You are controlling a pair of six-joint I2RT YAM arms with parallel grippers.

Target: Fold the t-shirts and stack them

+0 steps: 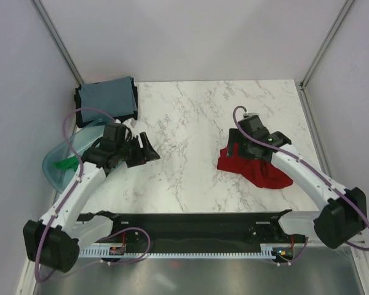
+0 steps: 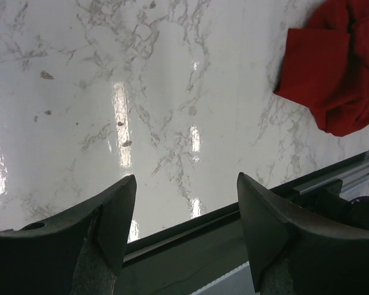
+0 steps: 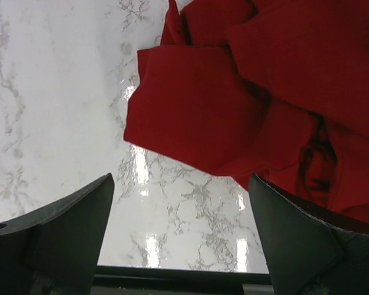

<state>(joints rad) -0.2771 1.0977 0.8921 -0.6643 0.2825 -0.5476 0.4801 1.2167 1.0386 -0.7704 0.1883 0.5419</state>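
Flattening comes first: the crumpled dark red t-shirt (image 1: 257, 171) lies near the table's (image 1: 190, 123) right edge. Your right gripper (image 3: 179, 239) hangs released beside it, and your left gripper (image 2: 186, 215) is released and empty. Next, pinch a cloth edge.

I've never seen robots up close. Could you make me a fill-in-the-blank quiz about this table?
The crumpled t-shirt by the right claw is ____. The folded grey-blue shirt lies at the far ____ corner of the table. The teal basin holds a bright ____ cloth. The left claw and the right one are both ____, holding nothing.
Missing words: red; left; green; open.
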